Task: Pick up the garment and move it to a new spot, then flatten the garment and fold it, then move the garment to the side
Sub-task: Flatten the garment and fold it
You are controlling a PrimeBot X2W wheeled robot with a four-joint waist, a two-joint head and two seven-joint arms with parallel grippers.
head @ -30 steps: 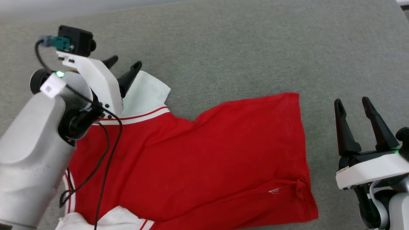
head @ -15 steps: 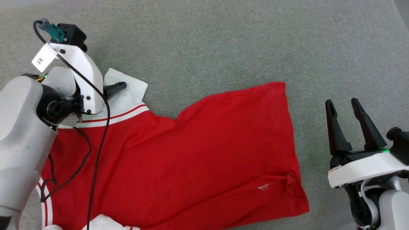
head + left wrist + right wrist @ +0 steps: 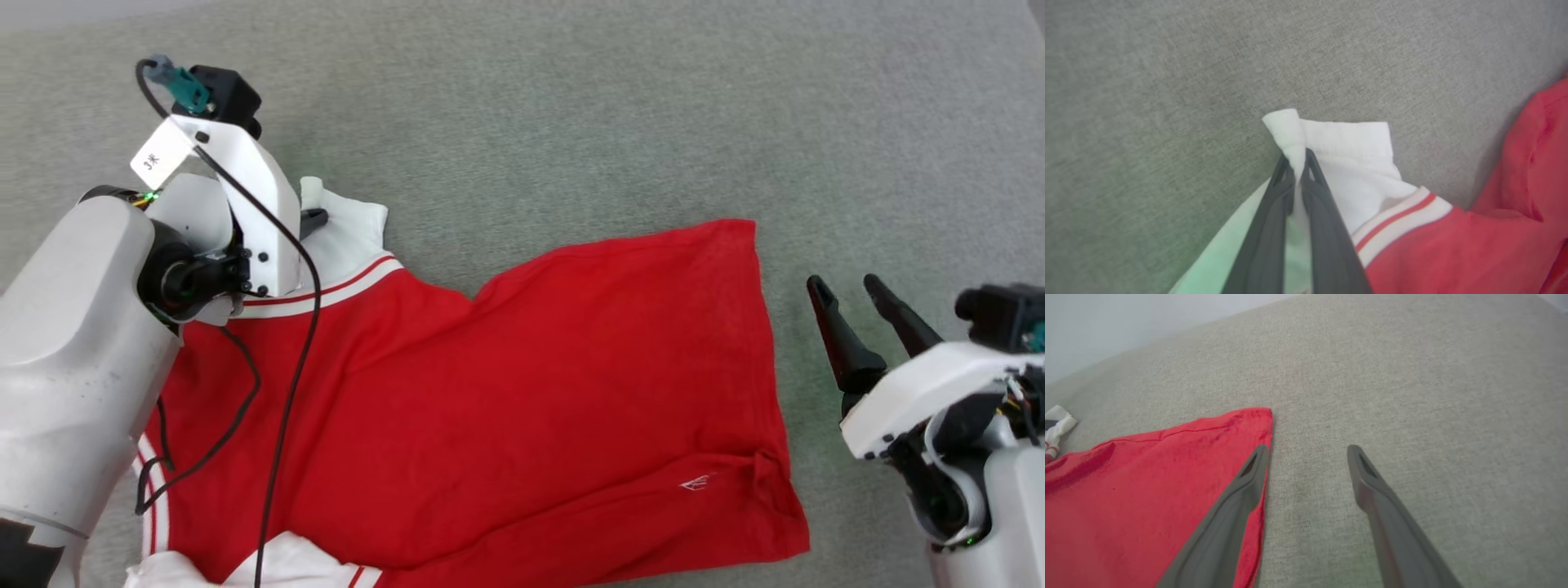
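Note:
The garment [image 3: 531,392], a red jersey T-shirt with white sleeves and red-and-white stripe trim, lies spread on the grey fabric surface [image 3: 571,122]. My left gripper [image 3: 314,214] is shut on the edge of its upper white sleeve [image 3: 351,224]; in the left wrist view the sleeve cloth [image 3: 1347,155] bunches up between the dark fingers [image 3: 1327,220]. My right gripper [image 3: 849,287] stands open just right of the shirt's hem, holding nothing. In the right wrist view its left finger [image 3: 1237,506] overlaps the red hem corner [image 3: 1241,420].
A second white sleeve [image 3: 277,567] lies at the bottom edge of the head view. Bare grey surface stretches beyond the shirt and to its right. A pale wall or floor strip [image 3: 1126,318] shows past the surface's far edge.
My left gripper has closed on the white sleeve edge, bunching it. The right gripper has tilted and dropped nearer the hem. The camera has shifted.

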